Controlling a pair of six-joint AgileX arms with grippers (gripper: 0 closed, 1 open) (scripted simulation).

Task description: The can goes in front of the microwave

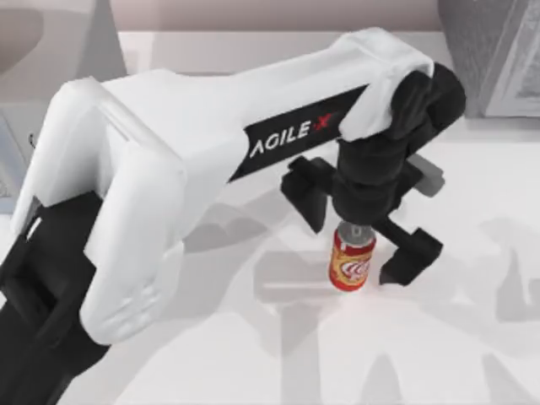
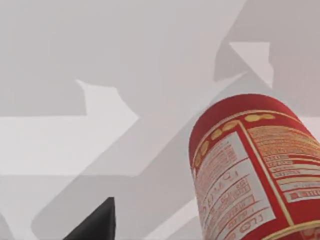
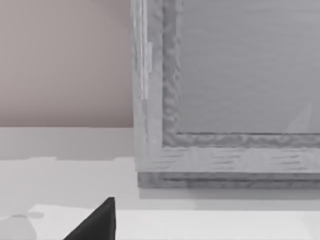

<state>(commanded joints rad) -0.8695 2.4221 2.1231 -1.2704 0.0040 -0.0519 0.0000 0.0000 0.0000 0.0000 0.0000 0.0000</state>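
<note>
The red can (image 1: 352,258) with its orange band and silver top stands upright on the white table (image 1: 253,354), near the middle. My left gripper (image 1: 359,226) hangs right over it, open. One black finger (image 1: 305,192) is to the can's left and the other to its lower right, and neither touches it. The left wrist view has the can's label (image 2: 250,175) close up beside a dark fingertip (image 2: 95,225). The microwave is at the table's back right. My right gripper (image 3: 95,225) is parked facing the speckled grey microwave.
The darker speckled grey microwave (image 1: 489,51) stands at the table's back right, also close up as the microwave's framed face (image 3: 225,100). The big white left arm (image 1: 169,169) spans the table's left half. A pale object (image 1: 7,164) peeks in at the left edge.
</note>
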